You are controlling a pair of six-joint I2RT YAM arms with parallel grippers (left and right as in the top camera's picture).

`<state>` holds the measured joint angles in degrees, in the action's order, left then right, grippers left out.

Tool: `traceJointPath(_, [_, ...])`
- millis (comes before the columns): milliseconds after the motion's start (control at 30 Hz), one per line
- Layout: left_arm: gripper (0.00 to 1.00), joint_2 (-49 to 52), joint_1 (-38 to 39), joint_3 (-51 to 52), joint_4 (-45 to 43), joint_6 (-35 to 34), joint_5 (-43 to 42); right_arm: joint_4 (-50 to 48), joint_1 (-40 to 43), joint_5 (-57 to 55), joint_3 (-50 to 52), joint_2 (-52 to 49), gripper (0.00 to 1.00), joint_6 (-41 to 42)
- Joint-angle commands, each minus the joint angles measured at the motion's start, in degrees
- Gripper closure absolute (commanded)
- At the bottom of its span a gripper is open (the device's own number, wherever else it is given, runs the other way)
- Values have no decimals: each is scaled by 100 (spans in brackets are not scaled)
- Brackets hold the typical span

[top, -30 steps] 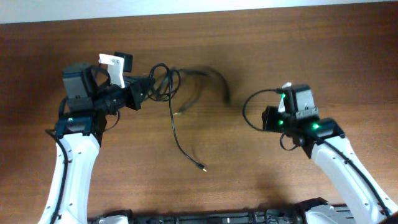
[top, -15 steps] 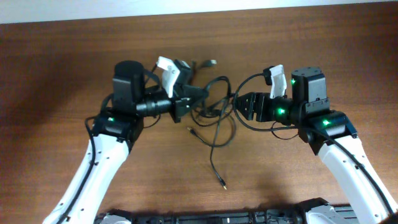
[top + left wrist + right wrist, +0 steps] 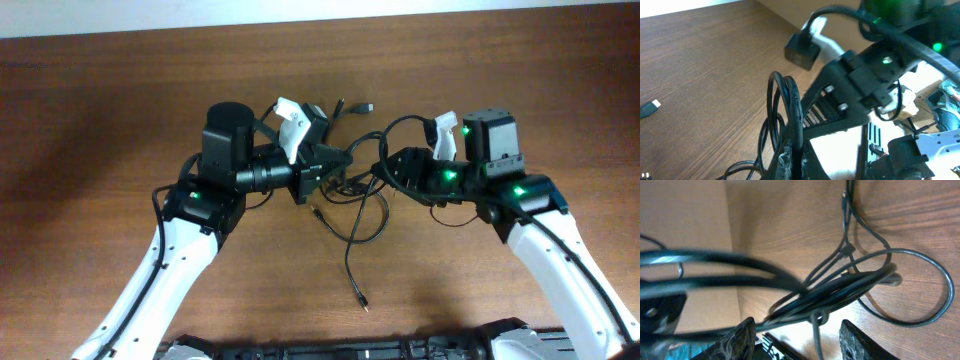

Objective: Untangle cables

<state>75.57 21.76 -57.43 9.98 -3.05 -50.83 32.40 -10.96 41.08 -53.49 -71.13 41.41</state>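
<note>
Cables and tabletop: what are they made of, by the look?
The cables: likely a black rubber or PVC-type jacket; smooth, slightly glossy, with highlights along the bends, and they loop limply. The plug end: black shell with a pale tip; metal or plastic, can't tell. The table: brown wood or wood-look laminate; visible grain lines, satin sheen. Solid or veneer is not settled here.

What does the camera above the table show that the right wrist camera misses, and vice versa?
Only the overhead view shows the left gripper and right gripper close together at the tangled cables, and a loose plug lying toward the near edge. Only the right wrist view shows, close up, a fork where one cord splits, with that gripper's fingers spread apart below. Both show the black cables on the wooden table.
</note>
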Motion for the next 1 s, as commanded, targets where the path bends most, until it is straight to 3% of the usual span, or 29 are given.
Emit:
traceJointPath(0, [100,-138,24,-81,-46,-20,-302,-39,4,66,-94,-354,53,267])
traceJointPath(33, [100,-138,26,-81,-26,-17,-302,-125,4,116,-94,-463,60,264])
traceJointPath(67, [100,-138,28,-81,15,-17,-299,-164,4,120,-94,-529,75,264])
traceJointPath(133, [100,-138,26,-79,37,-17,-297,-188,9,92,-94,-544,89,262])
traceJointPath(367, [100,-138,22,-79,214,-9,-70,-168,9,-457,-94,-544,96,203])
traceJointPath(467, [100,-138,22,-79,605,7,1335,96,11,-1279,-94,-544,96,-50])
traceJointPath(600, [100,-138,20,-79,988,7,2441,970,11,-3303,-94,-544,96,-66])
traceJointPath(700, [100,-138,20,-79,1412,4,3864,1515,11,-4739,-94,-544,96,-63])
traceJointPath(800, [100,-138,20,-81,1626,-70,4603,1801,11,-5541,-94,-544,96,-59])
traceJointPath(967, [100,-138,-2,-81,1626,-83,4728,2118,22,-6489,-94,-544,96,-39])
